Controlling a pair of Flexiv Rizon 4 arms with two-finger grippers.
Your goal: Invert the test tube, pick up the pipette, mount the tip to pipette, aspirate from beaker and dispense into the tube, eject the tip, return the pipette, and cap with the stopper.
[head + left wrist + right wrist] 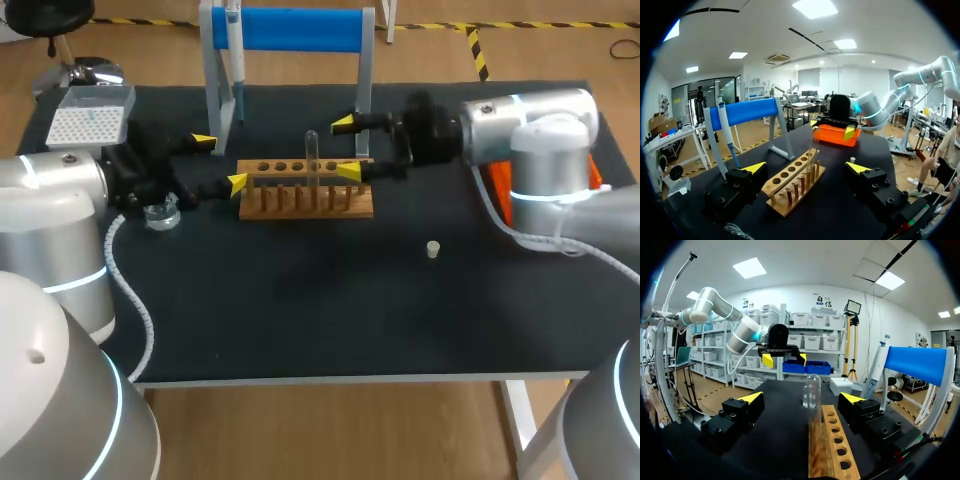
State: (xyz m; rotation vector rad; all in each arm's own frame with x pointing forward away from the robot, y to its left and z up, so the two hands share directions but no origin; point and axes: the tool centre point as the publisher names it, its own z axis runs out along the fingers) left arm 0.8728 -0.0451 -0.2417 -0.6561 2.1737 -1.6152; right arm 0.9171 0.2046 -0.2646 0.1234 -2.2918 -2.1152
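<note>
Black tabletop (300, 310): test tube (312, 158) upright in wooden rack (305, 203), axis vert., just ahead of right tool (347, 147), released & nearer; left tool (220, 163) also released, at rack's opp. end.

A matt black worktop (300, 320) with a pale front edge stands on a light brown wooden floor (330, 430). Yellow-and-black striped tape (478, 50) runs across that floor beyond the far edge of the worktop. Overhead, a white ceiling (765, 30) carries bright rectangular light panels (815, 7). One side of the room has dark glazed doors or windows (700, 97). The other side has a white wall (880, 310) and metal shelving filled with white storage boxes (810, 320).
</note>
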